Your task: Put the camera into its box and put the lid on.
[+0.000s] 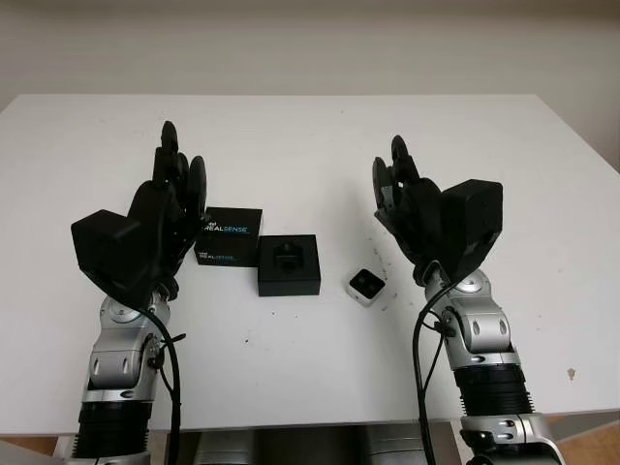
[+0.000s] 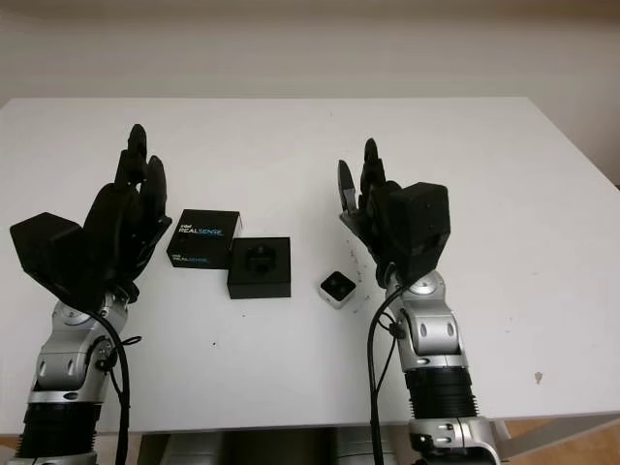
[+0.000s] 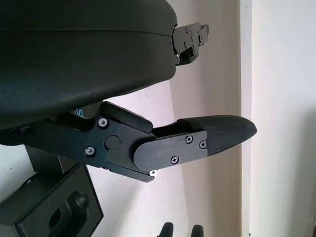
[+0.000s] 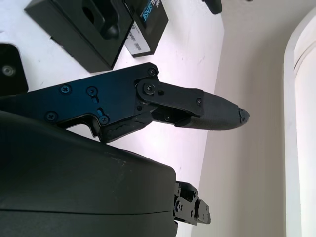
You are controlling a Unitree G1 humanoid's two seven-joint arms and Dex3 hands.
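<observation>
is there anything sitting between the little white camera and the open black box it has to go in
Nothing visible does. The camera lies on bare table just right of the open box, with only white surface between them. The lid sits on the box's far left side, out of that path.

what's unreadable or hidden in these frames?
- Small white square camera: markings too small, eye views.
- Open black foam-lined box: cut by left wrist view's edge.
- Black printed lid: print partly hidden by the box in the right wrist view.
- Left hand, right hand: open, raised above the table.
</observation>
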